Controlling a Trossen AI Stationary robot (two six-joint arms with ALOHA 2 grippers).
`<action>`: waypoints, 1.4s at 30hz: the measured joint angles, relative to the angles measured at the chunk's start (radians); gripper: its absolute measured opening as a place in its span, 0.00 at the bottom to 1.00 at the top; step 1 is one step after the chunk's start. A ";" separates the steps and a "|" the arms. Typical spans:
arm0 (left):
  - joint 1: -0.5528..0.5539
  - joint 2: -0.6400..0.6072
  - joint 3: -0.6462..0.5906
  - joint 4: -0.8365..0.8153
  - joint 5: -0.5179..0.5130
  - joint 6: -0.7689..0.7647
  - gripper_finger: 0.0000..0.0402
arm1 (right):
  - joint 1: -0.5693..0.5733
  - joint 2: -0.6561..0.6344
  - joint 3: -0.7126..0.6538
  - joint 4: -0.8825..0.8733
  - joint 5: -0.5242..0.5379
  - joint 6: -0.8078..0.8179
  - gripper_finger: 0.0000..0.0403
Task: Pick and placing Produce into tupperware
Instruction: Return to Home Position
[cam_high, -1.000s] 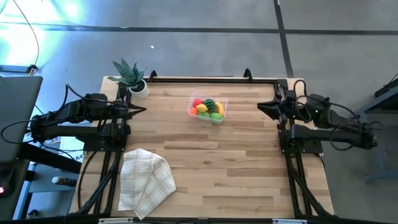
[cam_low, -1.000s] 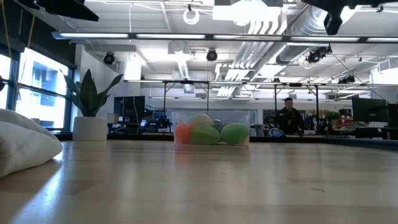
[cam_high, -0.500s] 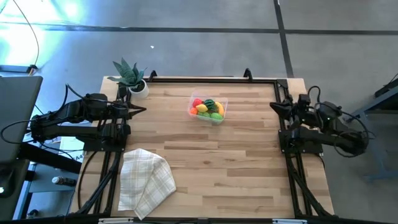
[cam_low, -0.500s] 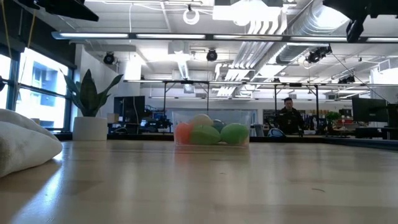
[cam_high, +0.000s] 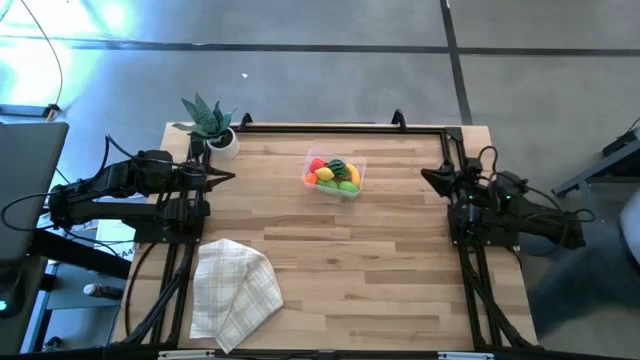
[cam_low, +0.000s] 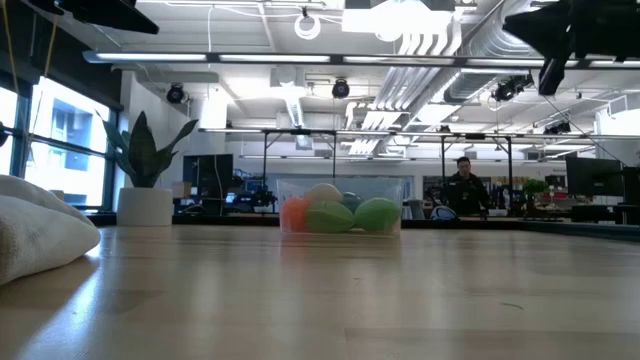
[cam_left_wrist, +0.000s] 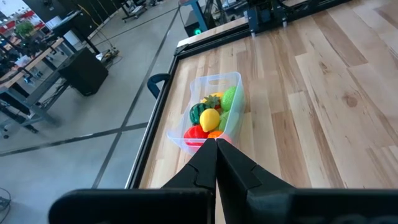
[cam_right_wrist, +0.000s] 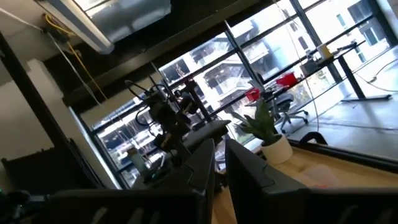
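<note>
The clear tupperware (cam_high: 358, 170) stands on the table's far middle and also shows in the left wrist view (cam_left_wrist: 217, 79) and the low view (cam_low: 340, 185). The produce (cam_high: 335, 174) lies inside it: red, orange, yellow and green pieces (cam_left_wrist: 210, 118). My left gripper (cam_high: 228, 177) hangs shut over the table's left edge, pointing at the container. My right gripper (cam_high: 424, 175) hovers above the right edge, well clear of the container. Its fingers (cam_right_wrist: 219, 155) tip upward and stand a narrow gap apart, holding nothing.
A potted green plant (cam_high: 208, 120) stands at the far left corner. A checked folded cloth (cam_high: 232, 290) lies on the near left of the table. Bare wood lies between the container and the near edge. A person (cam_low: 465, 185) is far off in the room.
My right arm drew back toward the table's right edge, then swung forward again toward the container. It ends slightly farther right than a second ago. The container and the produce have stayed where they were.
</note>
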 joint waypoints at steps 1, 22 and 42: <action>0.000 0.000 0.000 0.000 0.000 0.000 0.00 | 0.000 0.000 -0.027 0.032 0.000 0.011 0.07; 0.000 0.000 0.000 0.000 0.000 0.000 0.00 | 0.000 0.001 -0.156 0.008 -0.007 0.084 0.07; 0.000 0.000 0.000 0.010 0.000 0.102 0.00 | 0.000 0.009 -0.154 -0.185 -0.009 0.096 0.07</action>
